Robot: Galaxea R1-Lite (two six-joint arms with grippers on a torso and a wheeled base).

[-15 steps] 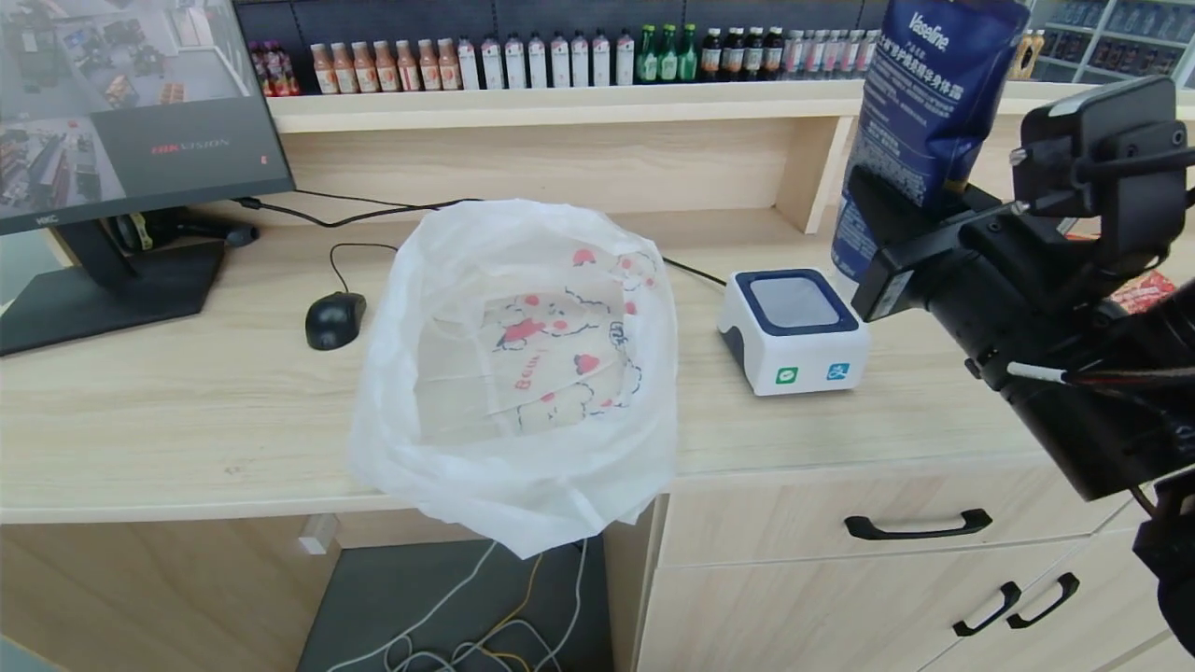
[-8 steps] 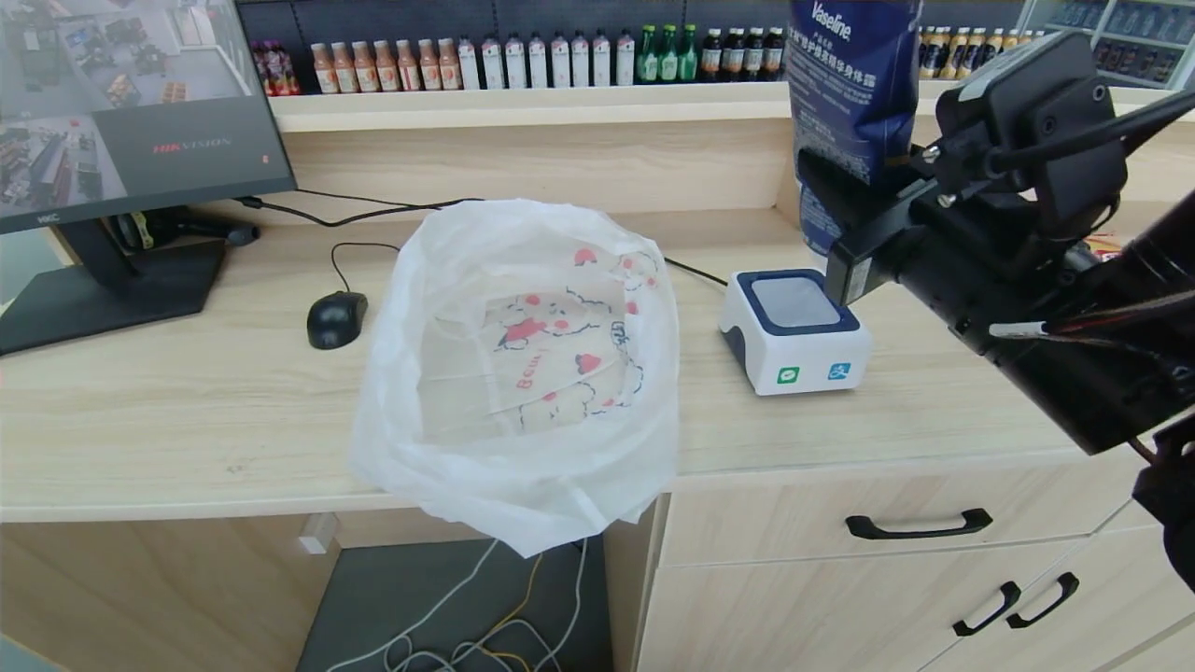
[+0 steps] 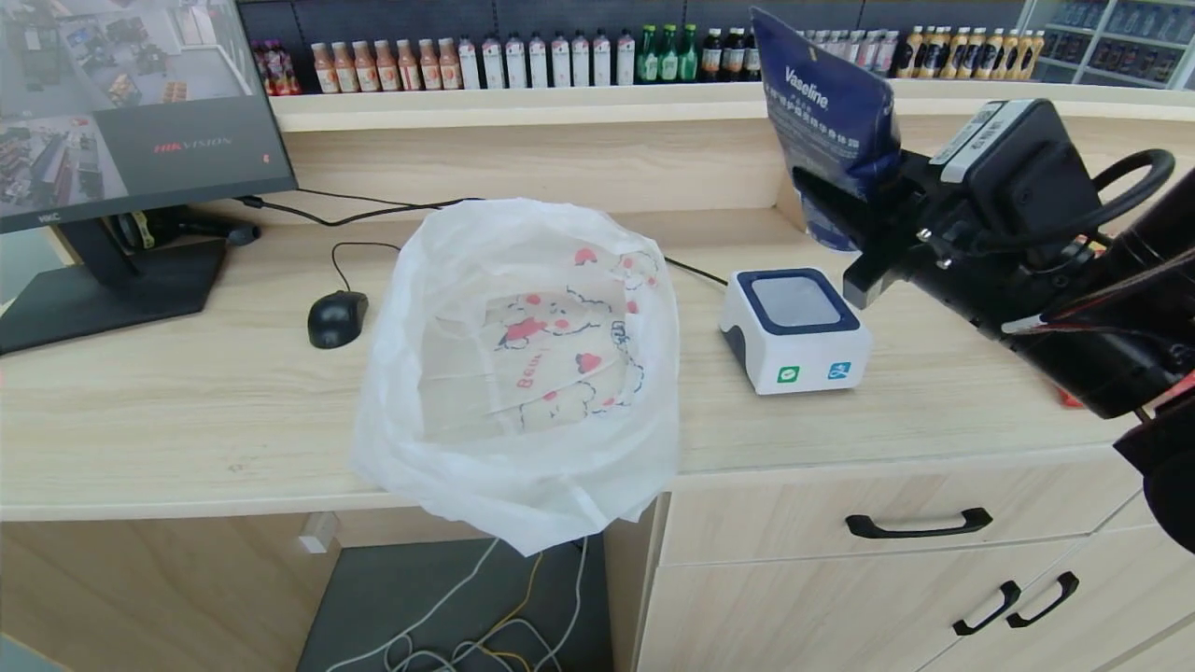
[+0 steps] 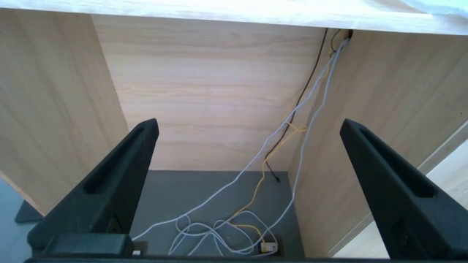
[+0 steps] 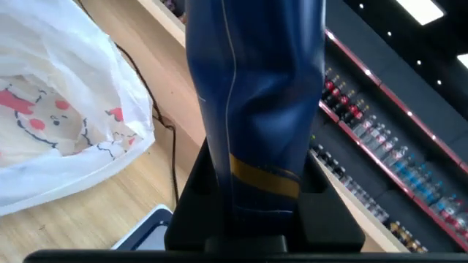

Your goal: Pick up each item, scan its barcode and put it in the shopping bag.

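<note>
While the right end effector [image 3: 836, 224] is up over the surface [image 3: 187, 401], it's clamped tight on the lower part of a dark blue pouch [image 3: 826, 121], one finger on each side. In the right wrist view the pouch [image 5: 256, 95] fills the gap between the fingers of that end effector [image 5: 259, 197], w/ a gold band just above the grip. The pouch is tilted, top leaning toward the robot's left. It's in the air just behind the scanner [image 3: 794, 329], not touching it.

The scanner is a small white box w/ a dark-framed window facing up, sitting on the surface to the right of the shopping bag [image 3: 518, 373]. The bag is white plastic w/ a red and black cartoon print, mouth wide open, front edge drooping over the surface edge. The wrist cam also catches the bag [image 5: 58, 124] and a corner of the scanner [image 5: 146, 230].

The left end effector [image 4: 252, 190] is down below the surface, fingers spread wide w/ nothing between them, facing loose cables [image 4: 241, 226] on the floor.

Other stuff: black mouse [image 3: 334, 319] left of the bag, monitor [image 3: 121, 103] at far left, row of bottles [image 3: 560, 58] on the back shelf.
</note>
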